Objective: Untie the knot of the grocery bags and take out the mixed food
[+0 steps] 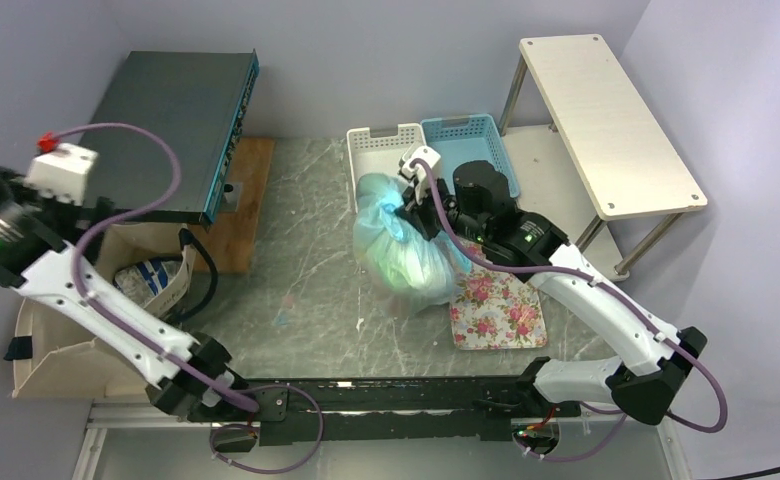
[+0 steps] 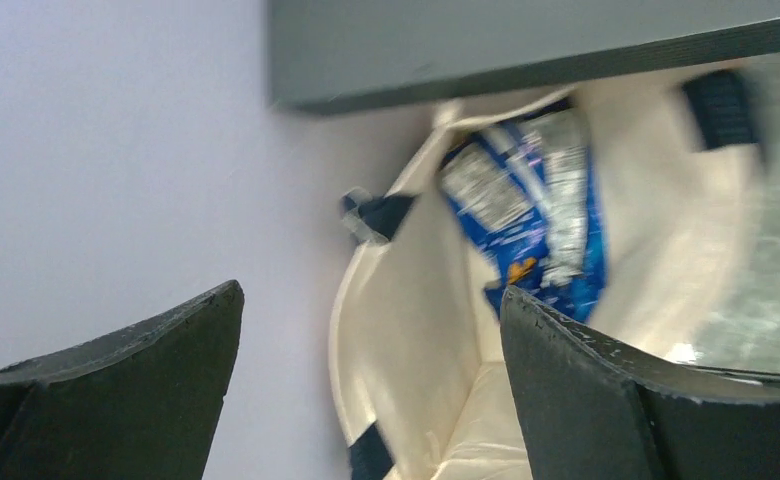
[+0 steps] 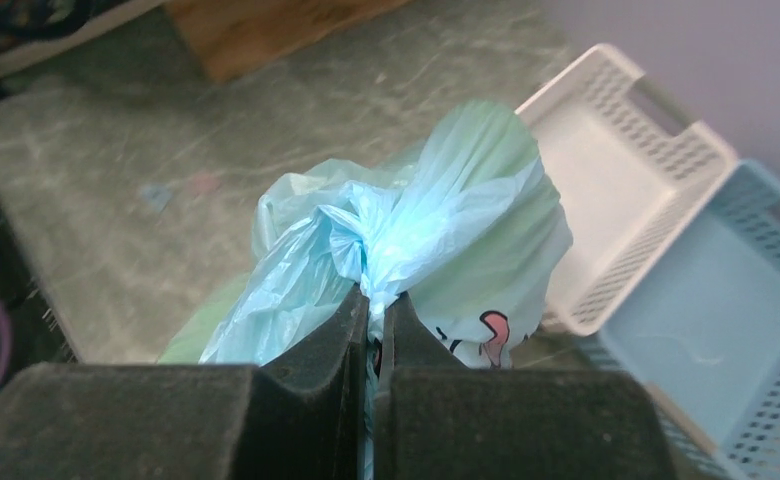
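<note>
- Left gripper (image 2: 371,300): fingers spread wide, grasping nothing, hanging over the open tote (image 2: 406,340) at far left.
- Chip bag (image 2: 531,215) lies inside the tote against its wall. The wrist view is blurred, so I can't tell if anything else is in there.
- Right gripper (image 3: 374,310): fingers clenched on a pinch of the blue bag (image 3: 466,220), just under the knot (image 3: 351,235).
- Knot is tied, bunched tight.
- Blue bag hangs above the table (image 1: 306,270), bulging, with green showing through the plastic. Its bottom overlaps the floral tray (image 1: 501,315) and its top is just beside the white basket (image 1: 381,150).
- Blue basket (image 1: 466,140) sits right against the white one.
</note>
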`<state>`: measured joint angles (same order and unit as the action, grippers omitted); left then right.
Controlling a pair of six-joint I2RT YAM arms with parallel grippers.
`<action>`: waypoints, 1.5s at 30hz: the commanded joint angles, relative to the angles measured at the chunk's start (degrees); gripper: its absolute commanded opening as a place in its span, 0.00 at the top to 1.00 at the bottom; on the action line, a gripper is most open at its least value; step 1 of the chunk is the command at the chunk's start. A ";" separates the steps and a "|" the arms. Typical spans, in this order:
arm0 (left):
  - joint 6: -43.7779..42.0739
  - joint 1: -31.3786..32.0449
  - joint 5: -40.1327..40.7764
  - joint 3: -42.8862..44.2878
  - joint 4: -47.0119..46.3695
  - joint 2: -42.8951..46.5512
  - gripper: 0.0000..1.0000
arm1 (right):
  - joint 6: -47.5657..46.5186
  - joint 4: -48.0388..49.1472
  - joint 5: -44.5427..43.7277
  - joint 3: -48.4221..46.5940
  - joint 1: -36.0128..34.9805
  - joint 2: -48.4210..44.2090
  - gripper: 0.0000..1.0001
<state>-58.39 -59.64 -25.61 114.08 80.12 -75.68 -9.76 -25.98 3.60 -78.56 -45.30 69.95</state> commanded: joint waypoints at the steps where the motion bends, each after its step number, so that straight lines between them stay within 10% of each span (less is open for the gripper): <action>1: -5.38 9.24 -10.97 -2.26 9.88 7.81 0.01 | 1.37 3.98 11.92 0.33 -0.22 -2.29 1.00; 13: 17.78 46.40 -22.61 -10.79 7.30 10.50 0.01 | -2.46 13.47 21.54 11.76 -2.41 0.79 1.00; 19: 23.99 63.51 -14.67 -25.55 -4.27 15.88 0.01 | -8.81 14.80 21.70 18.31 -2.97 0.32 1.00; 24: 24.46 70.48 -10.97 -36.87 -10.57 20.74 0.01 | -9.41 6.87 23.18 18.25 -2.83 -3.07 0.29; 28: 20.76 75.18 -7.62 -42.06 -12.17 22.49 0.01 | -8.90 -4.18 20.52 16.74 -1.70 -7.28 0.12; 45: 12.77 93.01 -9.10 -47.25 -37.75 10.30 0.14 | -1.13 -16.59 29.01 18.63 7.58 -8.99 0.23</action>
<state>-40.84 31.92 -30.76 68.07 54.54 -63.92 -14.76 -42.94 27.81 -62.02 -37.89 62.30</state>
